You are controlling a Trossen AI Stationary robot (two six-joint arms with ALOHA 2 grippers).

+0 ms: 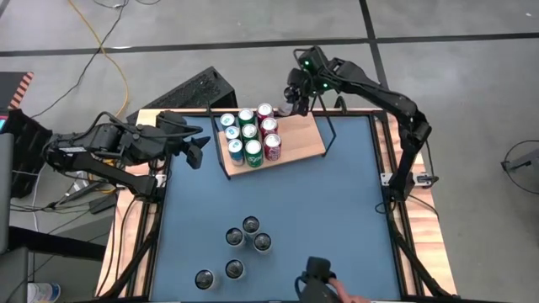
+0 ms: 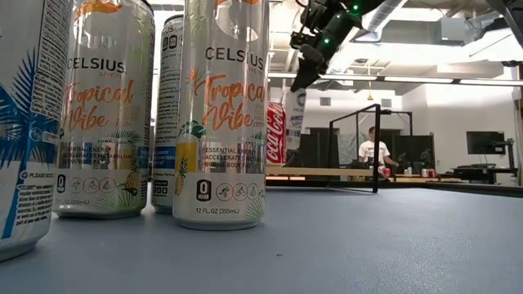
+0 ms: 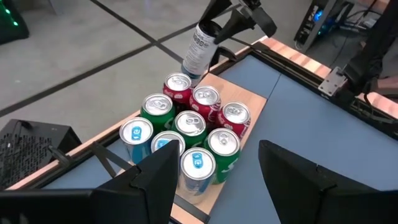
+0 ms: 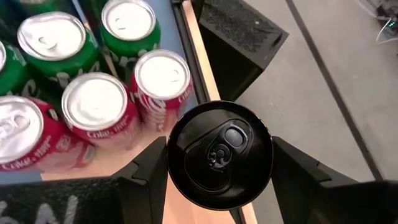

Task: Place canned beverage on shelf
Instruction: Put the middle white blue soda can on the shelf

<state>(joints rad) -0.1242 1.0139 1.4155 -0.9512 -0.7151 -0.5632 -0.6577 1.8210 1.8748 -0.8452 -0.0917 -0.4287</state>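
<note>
The shelf, a light-wood board in a black wire frame, lies at the table's far side and carries several green, red and blue-topped cans. My right gripper is shut on a slim white can with a black top, held in the air over the shelf's far edge, beside the red cans. The can also shows in the low view. My left gripper is open and empty, just left of the shelf; its fingers frame the cans in the left wrist view. My right gripper pinches the slim can near its black top between its two fingers, one on each side of the can's wall. The fingers come from above, slanting down. The can hangs below them, slightly tilted, clear of the shelf and the other cans.
Several tall Celsius cans stand near the table's near edge, large in the low view. The shelf's black wire frame rises at its right end. A person's hand and a dark object are at the near edge.
</note>
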